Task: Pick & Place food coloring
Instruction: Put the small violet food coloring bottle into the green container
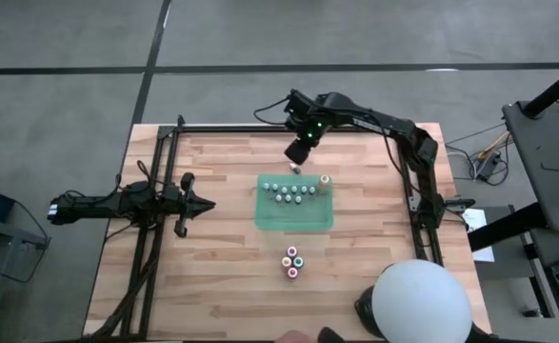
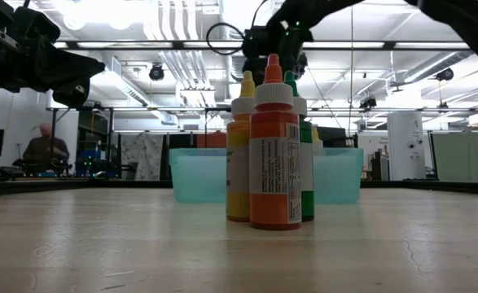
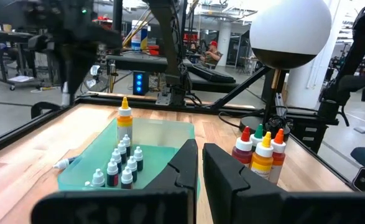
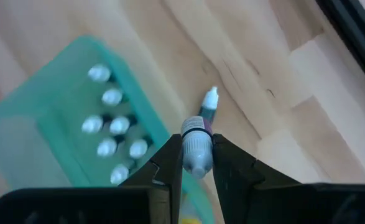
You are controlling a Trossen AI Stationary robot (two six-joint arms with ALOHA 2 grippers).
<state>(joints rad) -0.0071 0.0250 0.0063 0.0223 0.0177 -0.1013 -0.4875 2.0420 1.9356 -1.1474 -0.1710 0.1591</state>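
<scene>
A turquoise tray (image 1: 293,217) in the middle of the table holds several tiny pale-capped food coloring bottles (image 1: 291,193) standing upright, and a taller yellow-orange dropper bottle (image 3: 125,121) at its far right corner. My right gripper (image 4: 198,155) hangs above the table just beyond the tray's far edge, shut on one tiny bottle (image 4: 196,144). Another tiny bottle (image 4: 209,102) lies on its side on the wood below it. My left gripper (image 3: 199,171) rests shut and level at the table's left, touching nothing. My right gripper pinches the tiny bottle's pale end (image 4: 196,149) between its two fingers, which point steeply down from above. A purple band (image 4: 198,129) shows just past the fingertips. The bottle is lifted clear of the table and the tray.
Several larger squeeze bottles (image 1: 292,262), orange, yellow, green and red, stand grouped on the wood near the table's front. A white ball-shaped thing (image 1: 420,303) sits at the front right corner. Black frame rails (image 1: 150,229) run along both sides.
</scene>
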